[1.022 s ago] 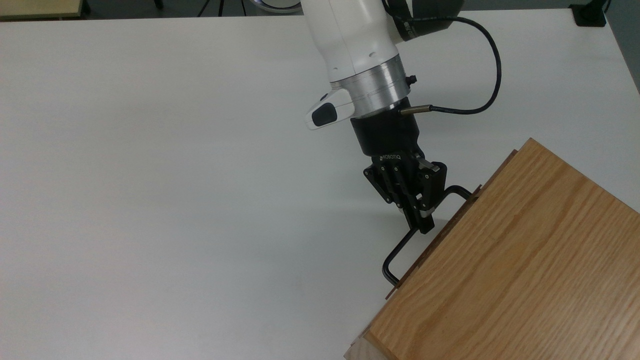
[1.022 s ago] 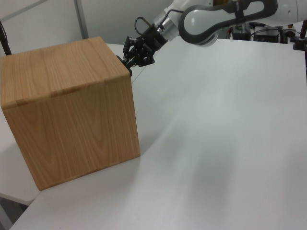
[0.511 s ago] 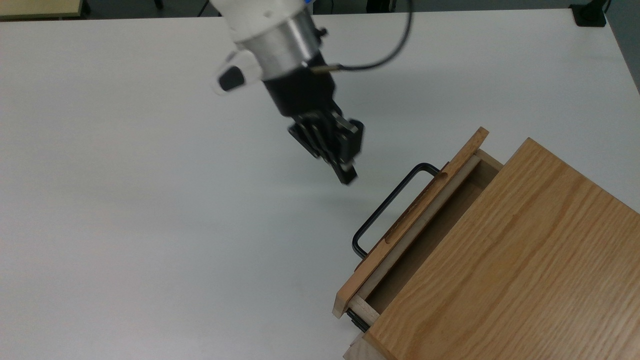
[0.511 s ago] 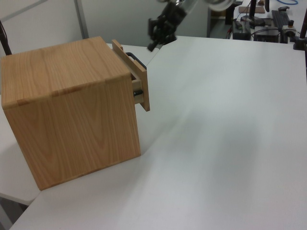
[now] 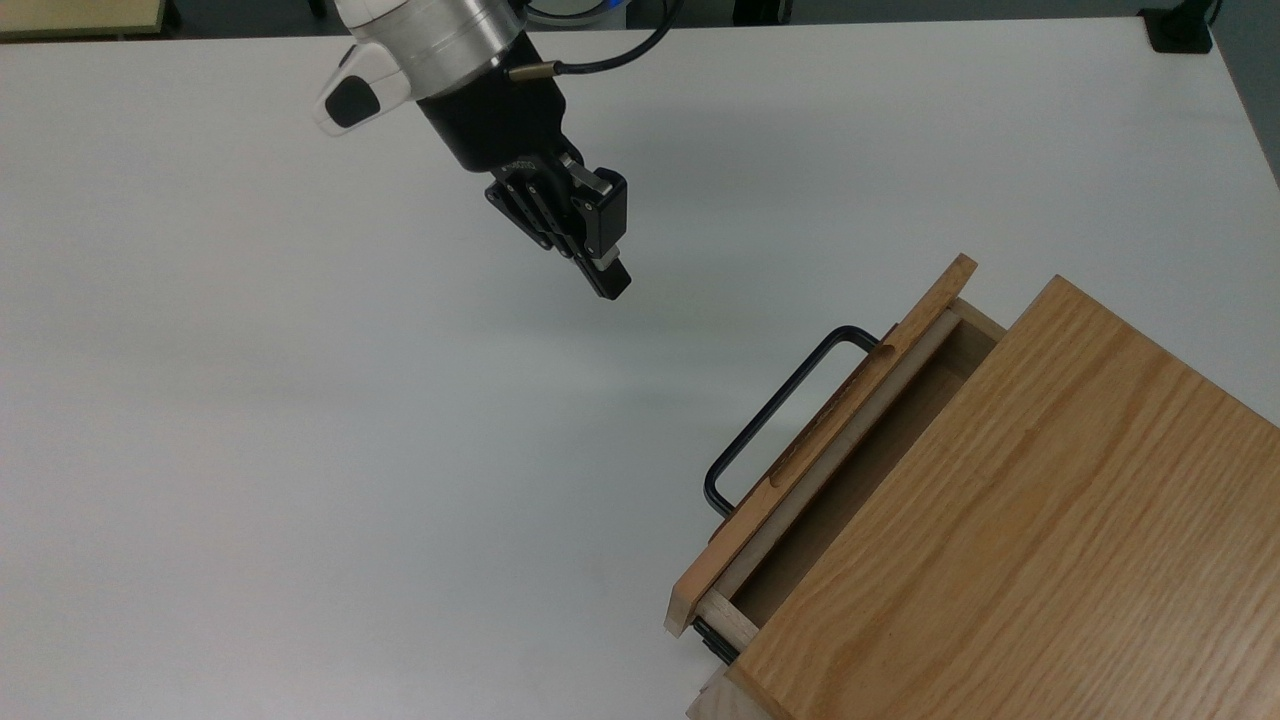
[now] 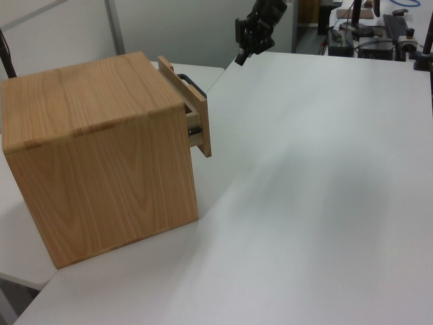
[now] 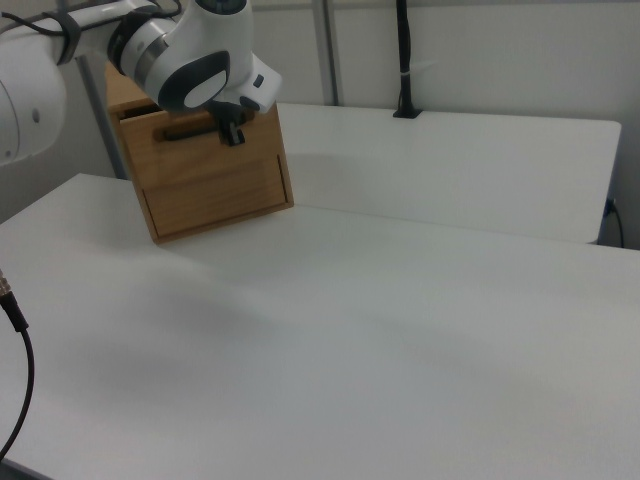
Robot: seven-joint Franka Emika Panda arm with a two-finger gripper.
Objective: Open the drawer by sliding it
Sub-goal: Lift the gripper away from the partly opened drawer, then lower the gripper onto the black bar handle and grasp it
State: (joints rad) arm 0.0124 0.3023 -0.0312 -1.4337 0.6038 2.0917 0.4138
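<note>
The cabinet (image 5: 1010,540) runs off the top view's right and bottom edges; the arm (image 7: 190,60) partly hides the drawer (image 7: 200,128) in the right view.

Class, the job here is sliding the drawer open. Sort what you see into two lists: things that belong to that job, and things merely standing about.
Belongs to the job:
- drawer, part-way out of its cabinet
- black handle on its front panel
- gripper, off the handle, above the table

Standing about:
- white table
- black post at the table's far edge in the right view

The gripper (image 5: 610,282) is hanging in the air with its fingers pressed together, gripping nothing.
</note>
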